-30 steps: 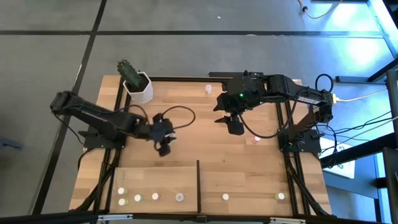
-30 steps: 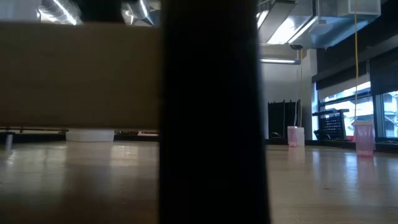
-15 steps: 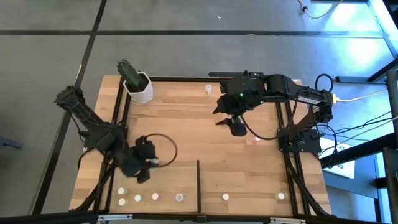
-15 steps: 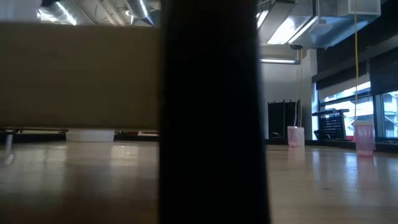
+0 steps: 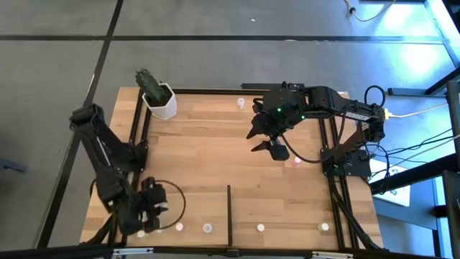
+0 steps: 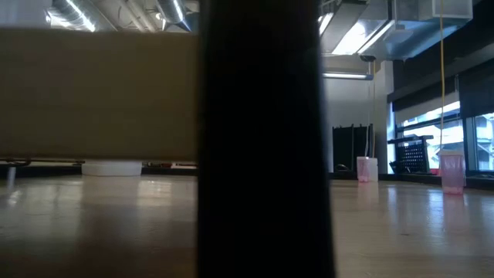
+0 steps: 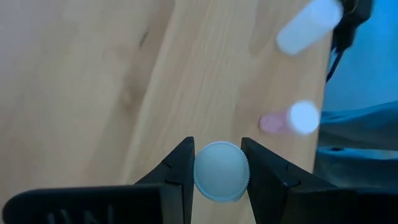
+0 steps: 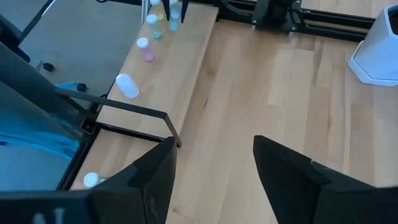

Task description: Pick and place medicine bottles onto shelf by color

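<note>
At the lower left of the high view, the left gripper (image 7: 218, 163) pinched a tiny, light, probably slippery bottle (image 7: 220, 172) by its cap over the shelf (image 5: 194, 205); the right gripper (image 8: 211, 155) hung wide, empty.

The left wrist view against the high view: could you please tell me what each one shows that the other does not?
Only the left wrist view shows the left gripper shut on a small bottle with a round white ribbed cap, above the pale wooden shelf panel.

Only the high view shows the right gripper open over the tabletop's middle, the white hexagonal cactus pot, the thin black upright divider, and a pink bottle near the right gripper.

Both show the shelf and other small bottles already standing on it.
</note>
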Motion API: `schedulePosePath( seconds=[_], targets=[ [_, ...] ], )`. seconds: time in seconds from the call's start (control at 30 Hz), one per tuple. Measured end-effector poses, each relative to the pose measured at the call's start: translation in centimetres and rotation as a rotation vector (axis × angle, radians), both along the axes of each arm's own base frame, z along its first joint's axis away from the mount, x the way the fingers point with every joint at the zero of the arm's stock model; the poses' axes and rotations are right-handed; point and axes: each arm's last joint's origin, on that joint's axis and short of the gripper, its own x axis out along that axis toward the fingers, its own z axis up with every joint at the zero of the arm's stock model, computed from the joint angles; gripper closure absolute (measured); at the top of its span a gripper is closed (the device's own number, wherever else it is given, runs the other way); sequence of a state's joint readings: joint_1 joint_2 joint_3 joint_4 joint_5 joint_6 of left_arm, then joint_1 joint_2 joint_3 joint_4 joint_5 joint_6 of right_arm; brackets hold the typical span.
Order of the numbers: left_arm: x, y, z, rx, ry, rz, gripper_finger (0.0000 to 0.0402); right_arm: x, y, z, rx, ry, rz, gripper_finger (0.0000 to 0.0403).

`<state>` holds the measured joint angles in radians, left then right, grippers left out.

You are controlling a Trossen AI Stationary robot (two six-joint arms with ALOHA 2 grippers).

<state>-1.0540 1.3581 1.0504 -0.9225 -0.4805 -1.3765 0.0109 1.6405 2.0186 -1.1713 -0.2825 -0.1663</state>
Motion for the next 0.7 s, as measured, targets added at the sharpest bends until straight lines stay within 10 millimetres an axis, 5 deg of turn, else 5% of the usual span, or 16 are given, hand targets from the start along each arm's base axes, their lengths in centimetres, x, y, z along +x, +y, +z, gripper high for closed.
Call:
schedulePosePath(
  seconds=[0.33, 0.7],
  targets=[
    [-0.8, -2.3, -2.9, 0.051, 0.055, 0.054, 0.0304, 0.0, 0.0, 0.0, 0.003, 0.001, -0.003, 0.0187],
    [-1.1, -2.6, -3.4, 0.067, 0.056, 0.057, 0.0304, 0.0, 0.0, 0.0, 0.004, 0.002, -0.005, 0.0187]
  ],
)
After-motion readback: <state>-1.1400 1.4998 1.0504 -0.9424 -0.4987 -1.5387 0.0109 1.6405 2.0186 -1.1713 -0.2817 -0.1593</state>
